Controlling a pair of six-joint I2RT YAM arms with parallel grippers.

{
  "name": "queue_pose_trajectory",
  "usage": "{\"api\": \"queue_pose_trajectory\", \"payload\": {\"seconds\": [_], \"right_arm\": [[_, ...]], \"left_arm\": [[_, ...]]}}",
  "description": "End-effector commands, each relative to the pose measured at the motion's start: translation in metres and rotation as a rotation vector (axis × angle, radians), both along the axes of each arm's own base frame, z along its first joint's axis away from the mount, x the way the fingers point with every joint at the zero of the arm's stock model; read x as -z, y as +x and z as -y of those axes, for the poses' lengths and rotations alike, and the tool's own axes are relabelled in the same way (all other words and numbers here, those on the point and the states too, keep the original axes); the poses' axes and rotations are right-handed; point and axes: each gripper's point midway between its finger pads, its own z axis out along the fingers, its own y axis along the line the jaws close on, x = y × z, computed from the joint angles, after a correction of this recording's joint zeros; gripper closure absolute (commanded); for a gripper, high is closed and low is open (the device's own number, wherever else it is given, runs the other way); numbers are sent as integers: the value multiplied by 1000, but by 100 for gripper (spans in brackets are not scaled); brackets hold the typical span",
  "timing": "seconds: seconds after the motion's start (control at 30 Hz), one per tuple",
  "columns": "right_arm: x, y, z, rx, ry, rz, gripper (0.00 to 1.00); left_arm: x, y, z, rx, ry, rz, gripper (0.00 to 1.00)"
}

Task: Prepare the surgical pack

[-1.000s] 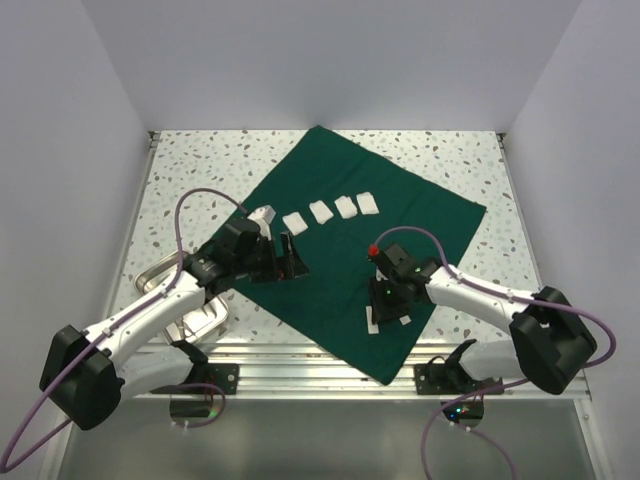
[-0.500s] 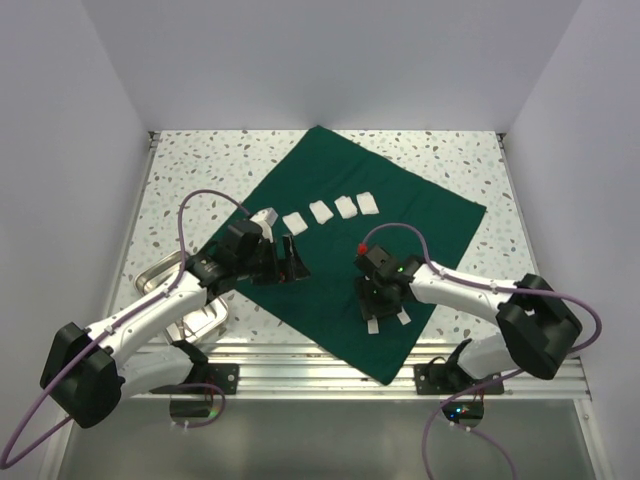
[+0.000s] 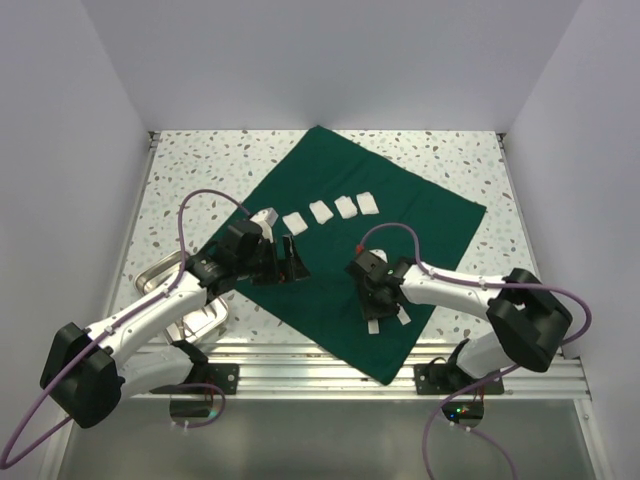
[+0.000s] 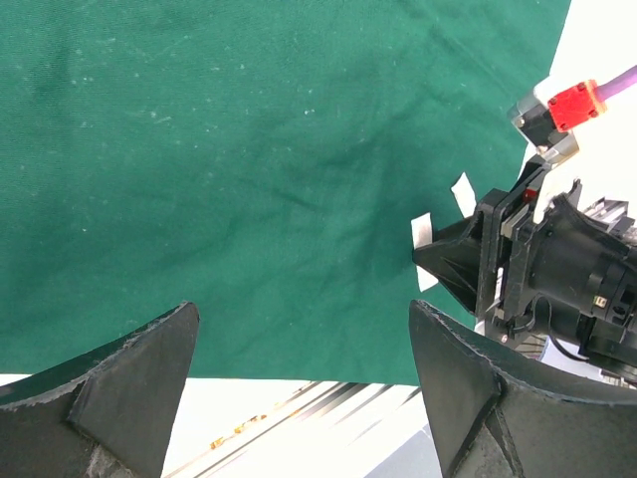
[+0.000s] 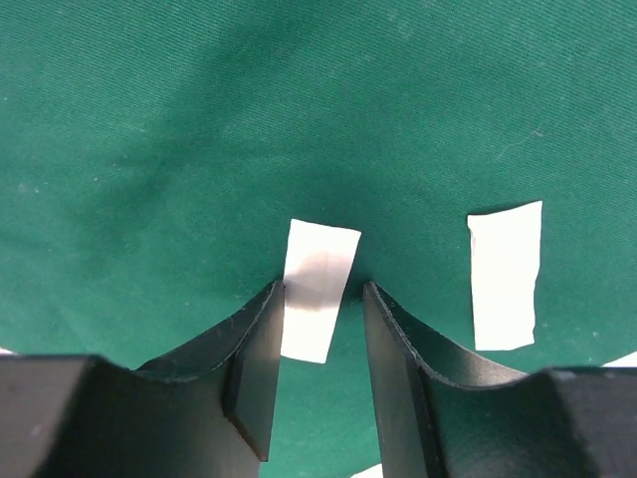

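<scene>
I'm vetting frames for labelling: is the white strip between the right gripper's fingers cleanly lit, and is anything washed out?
Right wrist view: the white strip is sharp, but a soft shadow greys its middle and darkens the green drape above. Left wrist view: drape crisp, table beyond it blown out white. Top external view: even light, faint shadows.

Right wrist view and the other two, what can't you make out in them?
- Right wrist view: whether the right gripper touches the white strip or only straddles it; its left jaw sits right by the strip's edge.
- Top view: the steel tray lies mostly under the left arm, any contents hidden.
- Left wrist view: the green drape runs off the frame; its far corners are cut off.
</scene>
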Motion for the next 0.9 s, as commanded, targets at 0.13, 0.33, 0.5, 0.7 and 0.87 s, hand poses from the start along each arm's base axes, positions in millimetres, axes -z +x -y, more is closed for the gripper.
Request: {"api": "queue_pose_trajectory", "payload": {"seconds": [0.13, 0.33, 0.5, 0.7, 0.87], "right_arm": [[-5, 7, -6, 31, -64, 53, 60], [-3, 4, -3, 40, -89, 58, 60], [-1, 1, -6, 37, -67, 50, 60], [3, 0, -7, 33, -66, 46, 67], [-5, 4, -6, 37, -57, 76, 74]], "left_arm": [[-7, 0, 3, 34, -8, 48, 10], [-4, -1, 1, 35, -1, 42, 10], [-2, -2, 1, 38, 1, 38, 10], [-2, -3, 1, 36, -2, 35, 10], [1, -5, 1, 38, -3, 29, 10]]}}
